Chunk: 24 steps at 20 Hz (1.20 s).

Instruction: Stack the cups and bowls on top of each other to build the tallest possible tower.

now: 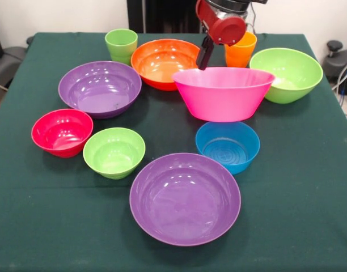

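Nothing is yet being stacked: every bowl and cup is resting separately on the green tablecloth (309, 187), so the tower is judged not started.

Farthest from the fingers, at the near edge, a large purple bowl (185, 198) is sitting upright and empty. Behind it, a small blue bowl (227, 146), a small green bowl (114, 152) and a small red bowl (62, 132) are lying in a loose row, the green and red ones right up against each other.

Closer to the fingers, the big pink bowl (223, 93) is standing upright, its far rim directly in front of the gripper (205, 54). A second purple bowl (100, 89) is positioned well to one side. As the widest piece, the pink bowl is judged the natural base, which may explain the arm being held over it.

Just beside the fingers, an orange bowl (164, 62) is placed behind the pink bowl's rim, and an orange cup (240, 54) is partly hidden by the red wrist. A large green bowl (288, 73) is lying to the right of that cup, and a light green cup (121, 45) is standing at the far edge.

One dark finger is being shown hanging above the gap between the orange bowl and the pink bowl. Whether the fingers are released or clenched cannot be told; nothing is seen being grasped.
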Tool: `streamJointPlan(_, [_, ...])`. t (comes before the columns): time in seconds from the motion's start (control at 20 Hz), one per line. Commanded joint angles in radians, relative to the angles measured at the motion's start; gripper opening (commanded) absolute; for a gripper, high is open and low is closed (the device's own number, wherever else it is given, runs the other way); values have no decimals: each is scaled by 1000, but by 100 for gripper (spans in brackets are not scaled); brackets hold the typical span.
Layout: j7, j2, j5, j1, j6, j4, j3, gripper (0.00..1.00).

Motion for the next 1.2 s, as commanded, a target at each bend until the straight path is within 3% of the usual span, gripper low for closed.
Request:
streamJointPlan(0.05, [252, 60, 54, 36, 173, -102, 9, 0])
streamJointPlan(0.35, [237, 68, 70, 50, 198, -116, 2, 0])
streamJointPlan(0.4, [235, 73, 77, 57, 200, -120, -4, 100])
streamJointPlan(0.9, [239, 96, 89, 85, 193, -141, -16, 100])
streamJointPlan(1.2, [271, 115, 141, 111, 154, -129, -3, 100])
